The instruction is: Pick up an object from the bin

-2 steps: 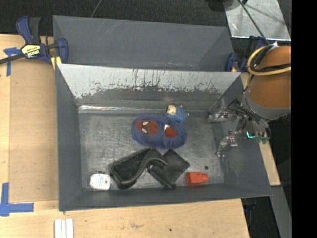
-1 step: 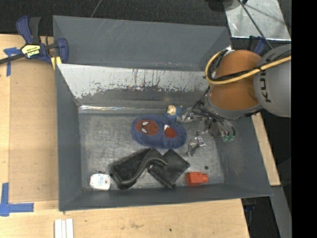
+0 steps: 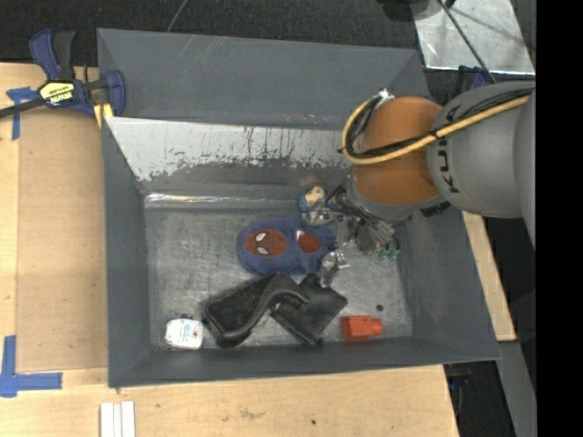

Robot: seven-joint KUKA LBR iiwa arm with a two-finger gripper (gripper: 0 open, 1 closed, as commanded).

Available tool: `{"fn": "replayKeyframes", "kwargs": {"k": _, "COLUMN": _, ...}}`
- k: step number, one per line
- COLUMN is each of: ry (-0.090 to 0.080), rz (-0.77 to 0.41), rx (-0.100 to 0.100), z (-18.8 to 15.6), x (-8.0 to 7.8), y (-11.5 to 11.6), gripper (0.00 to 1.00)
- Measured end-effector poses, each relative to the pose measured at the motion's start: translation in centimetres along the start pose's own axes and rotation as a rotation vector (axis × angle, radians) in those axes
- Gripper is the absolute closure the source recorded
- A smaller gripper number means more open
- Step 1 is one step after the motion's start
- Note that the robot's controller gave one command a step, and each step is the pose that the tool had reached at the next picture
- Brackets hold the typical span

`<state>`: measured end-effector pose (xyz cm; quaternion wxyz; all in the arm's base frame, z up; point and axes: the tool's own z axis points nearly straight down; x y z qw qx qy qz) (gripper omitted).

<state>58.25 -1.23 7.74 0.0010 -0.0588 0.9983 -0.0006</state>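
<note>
A grey metal bin [image 3: 127,244] is seen from above. A robot arm [image 3: 483,153] reaches in from the right, its wrist under a rounded orange cover [image 3: 396,157] with yellow cable looped over it. The jaws point down toward the middle of the bin floor, at the right end of a blue soft thing [image 3: 264,248] with a red spider-mask face on top. Whether the jaws are apart or together cannot be told, as the metal parts there blur together.

Just in front of the blue soft thing, touching it, lies a black floppy item [image 3: 273,309]. A small red block [image 3: 362,327] sits near the front right corner, and a small white object [image 3: 185,333] near the front left corner.
</note>
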Motion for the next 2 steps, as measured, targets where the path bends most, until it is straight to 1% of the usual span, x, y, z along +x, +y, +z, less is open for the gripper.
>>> {"fn": "replayKeyframes", "kwargs": {"k": 1, "ry": -0.009, "rz": 0.001, "rx": 0.0, "z": -0.3, "x": -0.2, "y": -0.1, "gripper": 1.0}}
{"fn": "replayKeyframes", "kwargs": {"k": 2, "ry": -0.01, "rz": -0.272, "rx": 0.001, "z": -14.6, "x": -1.1, "y": -0.4, "gripper": 1.0}}
